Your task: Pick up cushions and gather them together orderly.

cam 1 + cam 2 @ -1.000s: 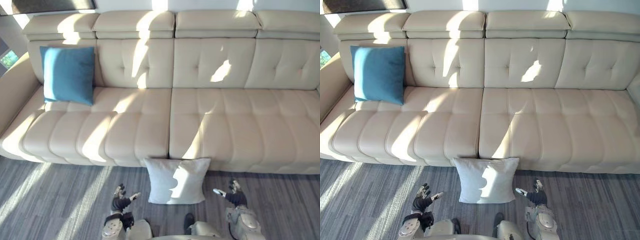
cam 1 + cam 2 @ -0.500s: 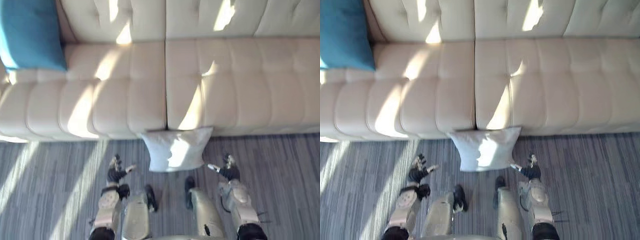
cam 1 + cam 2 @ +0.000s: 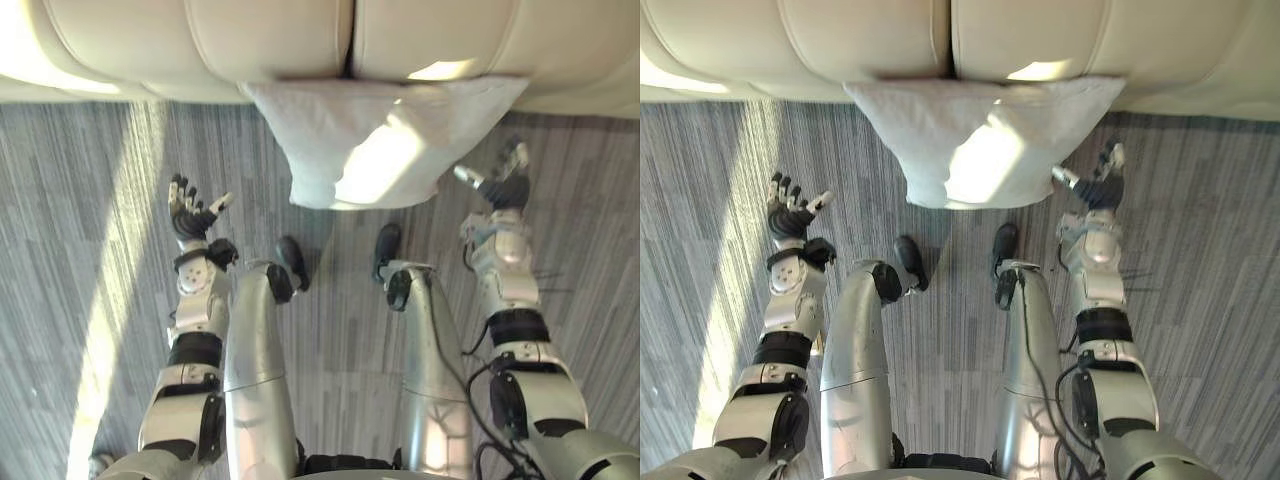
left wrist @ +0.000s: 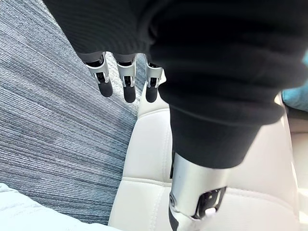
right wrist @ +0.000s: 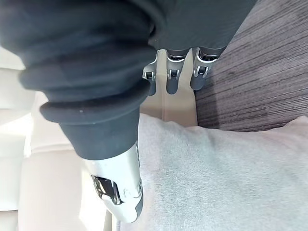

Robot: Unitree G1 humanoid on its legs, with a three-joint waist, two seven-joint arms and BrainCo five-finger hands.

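seeing the white cushion [image 3: 380,140] at top centre, on the floor [image 3: 90,200] against the sofa [image 3: 250,40] front. my left hand [image 3: 190,220], mid left, fingers spread, well apart from it. my right hand [image 3: 503,188], fingers straight and relaxed, just beside its right edge.

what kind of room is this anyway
Most likely a home living room or lounge. A cream padded sofa runs along in front of the robot. A pale cushion rests against its front edge, down on the grey streaked floor. Patches of sunlight fall across all three.
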